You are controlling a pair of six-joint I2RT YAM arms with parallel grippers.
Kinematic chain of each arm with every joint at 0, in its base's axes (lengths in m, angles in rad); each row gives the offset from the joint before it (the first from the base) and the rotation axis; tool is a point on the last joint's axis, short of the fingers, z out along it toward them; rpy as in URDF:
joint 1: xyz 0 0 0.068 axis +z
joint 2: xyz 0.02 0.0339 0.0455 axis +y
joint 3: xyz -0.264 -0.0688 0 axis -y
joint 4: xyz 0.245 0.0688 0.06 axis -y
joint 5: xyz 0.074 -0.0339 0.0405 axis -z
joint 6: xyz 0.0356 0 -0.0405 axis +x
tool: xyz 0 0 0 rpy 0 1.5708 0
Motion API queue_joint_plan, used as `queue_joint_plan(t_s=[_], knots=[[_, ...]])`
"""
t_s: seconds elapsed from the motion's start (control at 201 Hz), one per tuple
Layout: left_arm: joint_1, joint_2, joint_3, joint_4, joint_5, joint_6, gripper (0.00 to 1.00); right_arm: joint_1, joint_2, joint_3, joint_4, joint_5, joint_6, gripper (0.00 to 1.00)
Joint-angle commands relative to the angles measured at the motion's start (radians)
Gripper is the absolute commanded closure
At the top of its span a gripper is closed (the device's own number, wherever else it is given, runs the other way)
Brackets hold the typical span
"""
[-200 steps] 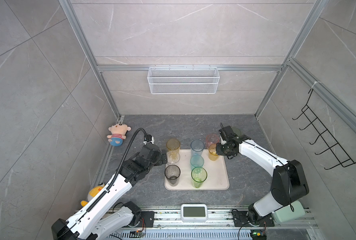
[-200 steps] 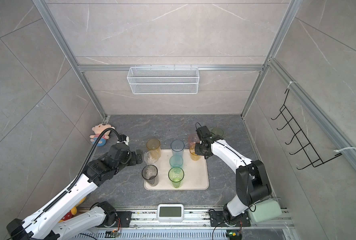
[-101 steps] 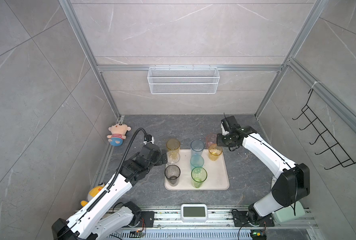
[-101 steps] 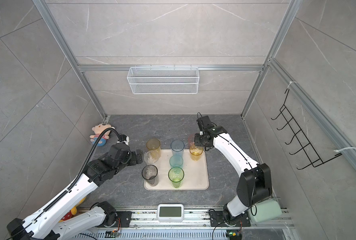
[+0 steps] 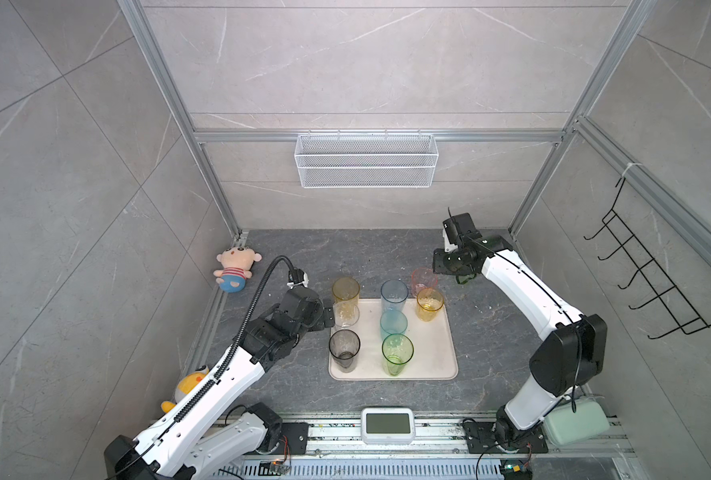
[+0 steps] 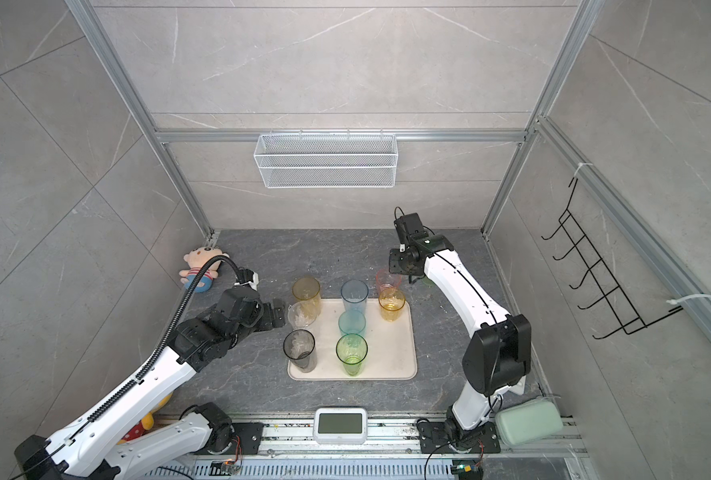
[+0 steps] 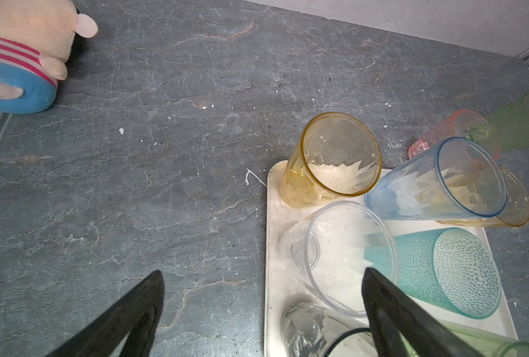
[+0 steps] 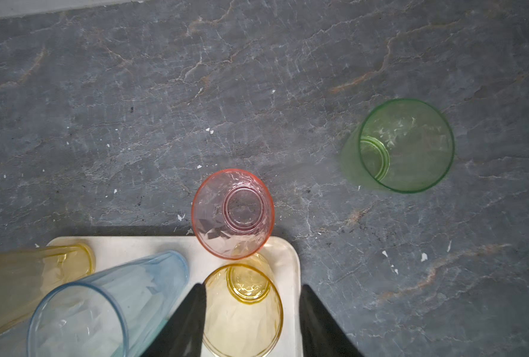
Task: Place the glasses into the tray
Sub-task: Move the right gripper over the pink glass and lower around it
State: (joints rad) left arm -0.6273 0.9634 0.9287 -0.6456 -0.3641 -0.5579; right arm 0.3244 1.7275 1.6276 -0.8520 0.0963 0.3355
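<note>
1. My left gripper (image 7: 263,275) is spread wide and holds nothing. It hangs raised at the left edge of the tray (image 5: 432,357), just beside the clear glass (image 5: 346,314).
2. My right gripper (image 8: 250,290) has its jaws partly apart with nothing clamped between them. It hangs raised over the far right corner of the tray, and the yellow glass (image 8: 241,309) shows below, between the fingers.
3. Seven glasses stand upright on the tray.
4. Down the tray's left side, from far to near, stand the tall amber glass (image 5: 345,291), the clear glass and the grey glass (image 5: 344,351).
5. Down the middle, from far to near, stand the tall blue glass (image 5: 394,296), the teal glass (image 5: 393,323) and the green glass (image 5: 397,355).
6. The short yellow glass stands alone in the far right corner.
7. The pink glass (image 8: 232,213) stands upright on the counter (image 8: 133,123), just past the tray's far edge and close behind the yellow one. I cannot tell whether it touches the rim.
8. A second green glass (image 8: 405,145) stands upright on the counter to the right of the pink one, apart from the tray. In both top views my right arm hides most of it.
</note>
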Motion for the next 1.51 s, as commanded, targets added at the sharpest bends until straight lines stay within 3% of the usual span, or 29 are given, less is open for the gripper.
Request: queue_joint_plan(t_s=[0.0, 0.986, 1.325, 1.504], knots=[[0.005, -0.005, 0.024, 0.023, -0.005, -0.01, 0.0, -0.012, 0.041, 0.046, -0.033, -0.014, -0.022, 0.48], [0.005, 0.008, 0.023, 0.024, 0.001, -0.012, 0.0, -0.068, 0.271, 0.07, -0.008, -0.077, -0.024, 0.47], [0.005, 0.016, 0.025, 0.024, -0.001, -0.009, 0.0, -0.07, 0.325, 0.078, 0.005, -0.094, -0.021, 0.51], [0.005, 0.014, 0.027, 0.022, 0.0, -0.008, 0.0, -0.07, 0.344, 0.084, 0.01, -0.106, -0.021, 0.61]])
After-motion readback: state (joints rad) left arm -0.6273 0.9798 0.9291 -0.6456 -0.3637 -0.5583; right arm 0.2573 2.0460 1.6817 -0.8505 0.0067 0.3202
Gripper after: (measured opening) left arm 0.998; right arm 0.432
